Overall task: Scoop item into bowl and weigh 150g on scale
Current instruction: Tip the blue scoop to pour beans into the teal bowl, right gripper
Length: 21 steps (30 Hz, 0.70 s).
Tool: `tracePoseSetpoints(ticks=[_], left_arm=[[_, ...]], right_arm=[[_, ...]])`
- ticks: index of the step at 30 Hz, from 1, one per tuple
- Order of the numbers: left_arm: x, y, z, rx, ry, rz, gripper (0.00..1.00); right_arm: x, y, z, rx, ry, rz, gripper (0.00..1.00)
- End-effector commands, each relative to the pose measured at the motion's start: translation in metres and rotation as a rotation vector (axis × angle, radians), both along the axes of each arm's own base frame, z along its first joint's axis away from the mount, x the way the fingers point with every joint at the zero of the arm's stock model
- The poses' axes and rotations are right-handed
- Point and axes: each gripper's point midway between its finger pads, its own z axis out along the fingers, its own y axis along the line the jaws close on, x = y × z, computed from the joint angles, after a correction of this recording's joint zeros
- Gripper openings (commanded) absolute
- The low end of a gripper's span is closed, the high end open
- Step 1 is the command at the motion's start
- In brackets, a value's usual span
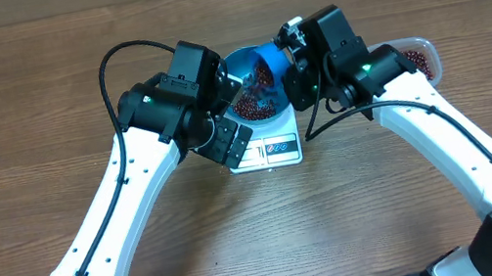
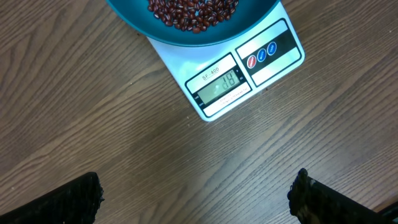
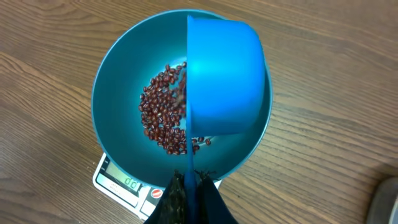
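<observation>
While tipped on its side above the blue bowl (image 3: 115, 74), gripped hard by the handle in the right pincer (image 3: 189, 193) at bottom centre of the right wrist view: the small blue scoop (image 3: 227, 81), covering the bowl's right half (contents, if any, hidden). Red-brown beans (image 3: 160, 118) pooled in the bowl's bottom, left of centre. Bowl seated on the white kitchen scale (image 2: 236, 81), overhanging it wherever visible. Left pincer (image 2: 196, 205) spread wide and empty, hovering over bare table (image 2: 93, 93) at the lower edge of the left wrist view, below the scale's display (image 2: 222, 86) (digits too faint to read with confidence).

Likely to overshoot the target if emptied in one tip, with no way of taking back a heavy pour. Also at risk of rapping the bowl's rim with the scoop, loading the scale falsely or nudging the overhanging bowl off centre. Possible too: beans bouncing over the rim onto the table. In the overhead view, crowded close on the bowl's left by the left arm (image 1: 172, 105); danger of a brush there spoiling the reading. More beans waiting in the clear tub (image 1: 416, 54) at upper right.
</observation>
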Motion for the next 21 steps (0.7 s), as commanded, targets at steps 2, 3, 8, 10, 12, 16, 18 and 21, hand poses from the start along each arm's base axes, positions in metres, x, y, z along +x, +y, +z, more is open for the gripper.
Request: tracePoseSetpoints(ticks=[2,3,8,10,12,16,18,21], left_arm=[[0.000,-0.002,0.008,-0.012,-0.020,0.001,0.99],[0.000,-0.002,0.008,-0.012,-0.019,0.001,1.00],[0.000,-0.003,0.008,-0.013,-0.019,-0.001,1.00],[0.000,-0.002,0.008,-0.012,-0.019,0.000,1.00],[0.000,-0.002,0.008,-0.012,-0.019,0.000,1.00],[0.000,-0.002,0.008,-0.012,-0.019,0.000,0.99],[0.000,-0.002,0.008,-0.012,-0.019,0.000,1.00],[0.000,-0.002,0.008,-0.012,-0.019,0.000,0.99]], right_arm=[[0.006,0.001,0.038,0.021,-0.094,0.007,0.04],[0.006,0.000,0.039,0.019,-0.097,0.006,0.04],[0.006,0.000,0.045,0.023,-0.113,0.009,0.04],[0.005,0.000,0.047,0.019,-0.122,0.019,0.04],[0.004,0.000,0.049,0.014,-0.127,0.027,0.04],[0.002,0.000,0.052,0.015,-0.134,0.031,0.04],[0.002,0.000,0.052,0.010,-0.136,0.039,0.04],[-0.001,0.005,0.051,-0.012,-0.148,0.071,0.04]])
